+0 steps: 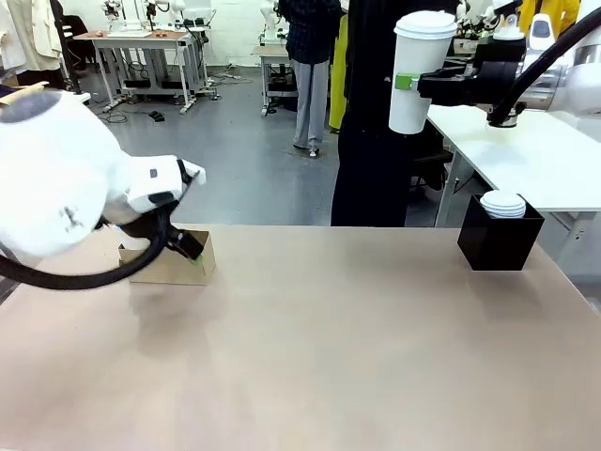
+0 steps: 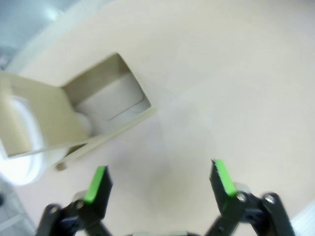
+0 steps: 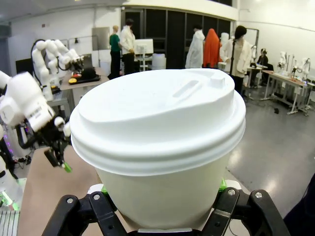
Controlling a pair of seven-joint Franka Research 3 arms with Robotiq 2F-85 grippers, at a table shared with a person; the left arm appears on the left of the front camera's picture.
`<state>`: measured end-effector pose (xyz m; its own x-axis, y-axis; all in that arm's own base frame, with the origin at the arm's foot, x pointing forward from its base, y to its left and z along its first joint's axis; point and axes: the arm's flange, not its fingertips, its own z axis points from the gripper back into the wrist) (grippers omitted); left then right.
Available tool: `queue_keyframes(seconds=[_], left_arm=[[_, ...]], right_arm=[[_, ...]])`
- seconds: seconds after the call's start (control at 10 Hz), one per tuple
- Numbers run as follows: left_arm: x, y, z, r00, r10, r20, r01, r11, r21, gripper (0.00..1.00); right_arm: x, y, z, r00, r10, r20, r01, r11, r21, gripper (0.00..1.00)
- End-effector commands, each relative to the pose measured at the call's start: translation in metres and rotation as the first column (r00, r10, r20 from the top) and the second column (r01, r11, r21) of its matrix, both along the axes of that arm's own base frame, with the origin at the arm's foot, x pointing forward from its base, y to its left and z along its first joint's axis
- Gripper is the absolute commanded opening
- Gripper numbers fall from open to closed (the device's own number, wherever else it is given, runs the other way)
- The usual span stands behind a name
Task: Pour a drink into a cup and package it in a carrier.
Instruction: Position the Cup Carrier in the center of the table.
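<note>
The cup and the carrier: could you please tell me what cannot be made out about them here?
- Cup contents: lid hides them, right wrist and front views.
- Carrier holes, handle: front view, left arm covers much of it.
- Carrier, left wrist view: blurred, cut off at the left edge.

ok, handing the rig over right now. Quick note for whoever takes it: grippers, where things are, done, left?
Left gripper: jaws open, holding nothing, low over the table, just beside the carrier on the table's left side.
Right gripper: shut on the cup, held upright, high above the far right.
The cup's white lid is on, so the contents can't be seen.
Black box holding spare lids sits at the far right of the table.
Done: cup lidded and in the air.
Left: carry it across and seat it in a carrier hole.
</note>
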<state>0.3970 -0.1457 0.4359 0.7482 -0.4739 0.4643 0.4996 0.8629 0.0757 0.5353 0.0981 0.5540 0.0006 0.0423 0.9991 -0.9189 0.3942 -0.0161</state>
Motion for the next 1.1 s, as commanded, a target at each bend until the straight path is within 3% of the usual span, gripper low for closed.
queue_keyframes(seconds=[0.0,0.2,0.4,0.7,1.0], left_arm=[[-0.006,0.002,0.061,0.995,0.08,-0.052,-0.081,0.997,-0.006,1.0],[0.004,0.012,0.108,0.981,0.179,-0.072,-0.179,0.984,0.0,1.0],[0.031,0.02,0.128,0.955,0.272,-0.118,-0.274,0.962,-0.002,1.0],[0.084,0.032,0.123,0.917,0.36,-0.171,-0.358,0.933,0.042,1.0],[0.107,0.036,0.096,0.912,0.348,-0.217,-0.353,0.936,0.017,1.0]], right_arm=[[-0.002,0.001,0.002,1.0,0.003,0.021,-0.002,1.0,-0.005,0.8],[-0.002,0.001,0.002,1.0,0.003,0.021,-0.002,1.0,-0.005,0.8],[-0.002,0.001,0.002,1.0,0.003,0.021,-0.002,1.0,-0.005,0.8],[-0.002,0.001,0.002,1.0,0.003,0.021,-0.002,1.0,-0.005,0.8],[-0.002,0.001,0.002,1.0,0.003,0.021,-0.002,1.0,-0.005,0.8]])
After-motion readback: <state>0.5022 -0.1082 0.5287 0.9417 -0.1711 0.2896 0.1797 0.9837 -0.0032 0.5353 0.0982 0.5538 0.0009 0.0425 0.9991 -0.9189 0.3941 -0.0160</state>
